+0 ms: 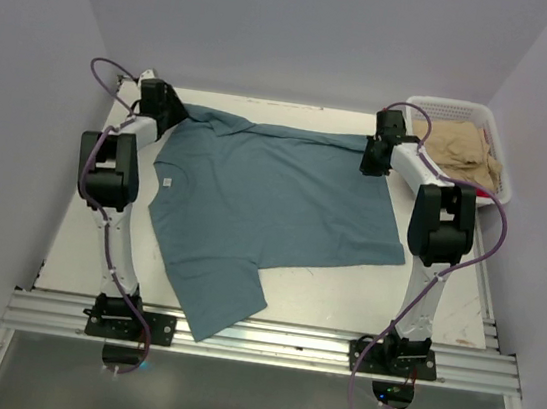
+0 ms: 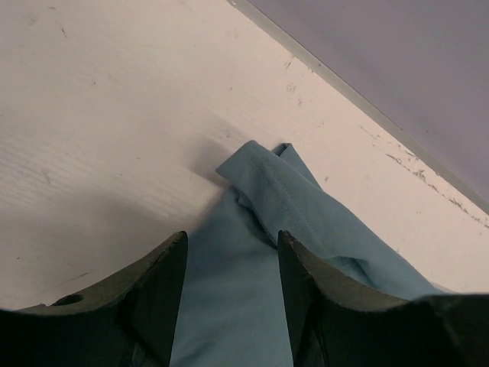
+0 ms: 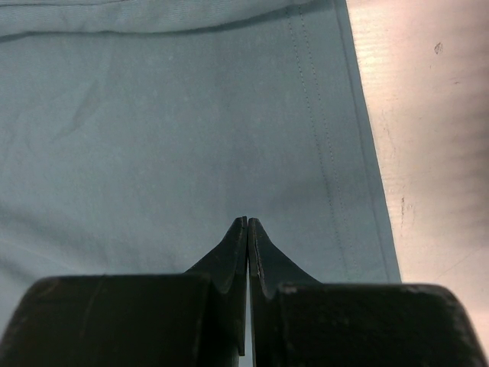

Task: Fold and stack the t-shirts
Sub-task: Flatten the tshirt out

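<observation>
Teal t-shirt point(image 1: 273, 205), just one, spread flat on table point(image 1: 441, 307), one tan t-shirt point(image 1: 462, 149) dumped in the one white basket point(image 1: 448, 106), left gripper point(image 2: 233, 248) held apart over far sleeve, right gripper point(image 3: 247, 222) pressed together above hem corner

Left pincer point(image 2: 231, 238) parted, right pincer point(image 3: 247, 220) closed

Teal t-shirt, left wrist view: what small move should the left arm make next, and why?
Probably lower the left gripper onto the teal t-shirt's far sleeve, to close on it: its jaws stand apart, and the cloth lies loose between them.
</observation>
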Robot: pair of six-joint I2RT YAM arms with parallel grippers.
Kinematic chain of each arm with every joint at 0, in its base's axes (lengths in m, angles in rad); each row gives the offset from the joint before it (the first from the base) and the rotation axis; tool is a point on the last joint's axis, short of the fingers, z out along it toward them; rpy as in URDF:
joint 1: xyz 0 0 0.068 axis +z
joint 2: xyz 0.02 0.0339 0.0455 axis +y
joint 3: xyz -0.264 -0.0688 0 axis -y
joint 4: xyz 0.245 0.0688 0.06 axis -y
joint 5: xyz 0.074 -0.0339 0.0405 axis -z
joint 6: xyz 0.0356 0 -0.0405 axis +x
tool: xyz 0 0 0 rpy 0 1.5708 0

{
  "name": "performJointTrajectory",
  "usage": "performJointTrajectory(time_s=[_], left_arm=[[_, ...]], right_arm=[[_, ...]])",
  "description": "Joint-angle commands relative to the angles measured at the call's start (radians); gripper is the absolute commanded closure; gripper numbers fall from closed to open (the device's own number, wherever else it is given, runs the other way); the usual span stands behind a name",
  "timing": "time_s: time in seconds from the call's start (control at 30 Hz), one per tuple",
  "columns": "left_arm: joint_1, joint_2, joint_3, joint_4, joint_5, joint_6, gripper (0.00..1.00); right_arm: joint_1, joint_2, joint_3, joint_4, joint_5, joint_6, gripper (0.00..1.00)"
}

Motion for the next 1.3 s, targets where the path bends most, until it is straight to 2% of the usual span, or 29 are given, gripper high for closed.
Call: performJointTrajectory(time_s=[0.0, 0.7, 1.03, 1.27], left_arm=[[0.001, 0.031, -0.004, 0.109, 0.047, -0.060, 0.45], [0.063, 0.089, -0.076, 0.383, 0.109, -0.155, 0.51], [0.078, 0.183, -0.001, 0.475, 0.215, -0.272, 0.54], [0.078, 0.203, 0.007, 0.515, 0.245, -0.293, 0.59]], right_arm=[[0.002, -0.047, 0.005, -0.006, 0.020, -0.008, 1.00], [0.000, -0.036, -0.010, -0.017, 0.049, -0.026, 1.00], [-0.001, -0.029, -0.004, -0.024, 0.056, -0.032, 1.00], [-0.001, -0.019, -0.007, -0.024, 0.056, -0.037, 1.00]])
